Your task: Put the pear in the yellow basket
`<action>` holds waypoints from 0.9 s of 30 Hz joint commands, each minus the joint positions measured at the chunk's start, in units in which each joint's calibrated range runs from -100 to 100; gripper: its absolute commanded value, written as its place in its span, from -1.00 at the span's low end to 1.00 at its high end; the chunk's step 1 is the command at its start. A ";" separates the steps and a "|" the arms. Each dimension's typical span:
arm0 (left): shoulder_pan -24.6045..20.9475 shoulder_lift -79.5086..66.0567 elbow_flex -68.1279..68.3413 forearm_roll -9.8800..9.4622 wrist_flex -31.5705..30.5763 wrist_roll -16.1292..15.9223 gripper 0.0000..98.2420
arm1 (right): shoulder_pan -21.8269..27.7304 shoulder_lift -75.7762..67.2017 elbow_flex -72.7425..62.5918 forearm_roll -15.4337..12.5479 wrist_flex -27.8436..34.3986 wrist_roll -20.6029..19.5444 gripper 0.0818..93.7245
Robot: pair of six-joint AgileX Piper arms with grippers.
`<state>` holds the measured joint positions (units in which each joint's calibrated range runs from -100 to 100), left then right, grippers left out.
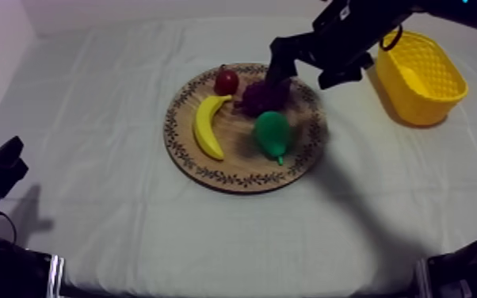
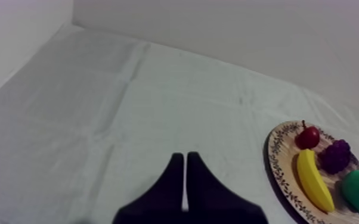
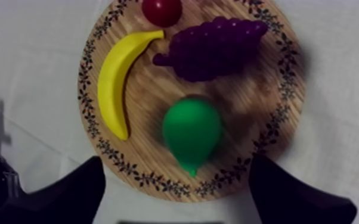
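Observation:
The green pear [image 1: 272, 135] lies on the round wooden board [image 1: 238, 162] at mid table, beside a banana [image 1: 208, 125], purple grapes [image 1: 264, 95] and a small red fruit [image 1: 226, 81]. My right gripper [image 1: 309, 75] reaches in from the upper right and hangs over the board's far side, above the grapes. In the right wrist view its fingers [image 3: 68, 190] are spread wide on either side of the pear [image 3: 191, 131], well above it, with nothing held. The yellow basket [image 1: 420, 75] stands at the right rear. My left gripper [image 1: 0, 170] rests low at the left, its fingers [image 2: 185, 164] together.
In the left wrist view the board [image 2: 283, 161] with its fruit lies off to the right across bare cloth. A wall runs behind the table's far edge. The basket sits just to the right of the right gripper.

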<state>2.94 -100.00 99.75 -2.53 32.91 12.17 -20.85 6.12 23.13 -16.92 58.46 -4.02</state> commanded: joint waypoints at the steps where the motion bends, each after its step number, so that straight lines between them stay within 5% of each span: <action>1: -0.01 0.00 0.03 0.01 -0.01 0.01 -1.00 | -0.16 1.80 -0.13 0.01 -0.73 -0.04 0.88; 27: -0.01 0.00 0.03 0.01 -0.01 0.01 -1.00 | -1.24 24.16 -6.92 0.17 -1.92 1.37 0.96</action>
<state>2.94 -100.00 99.75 -2.53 32.91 12.17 -21.99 29.44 16.32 -16.75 56.53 -2.73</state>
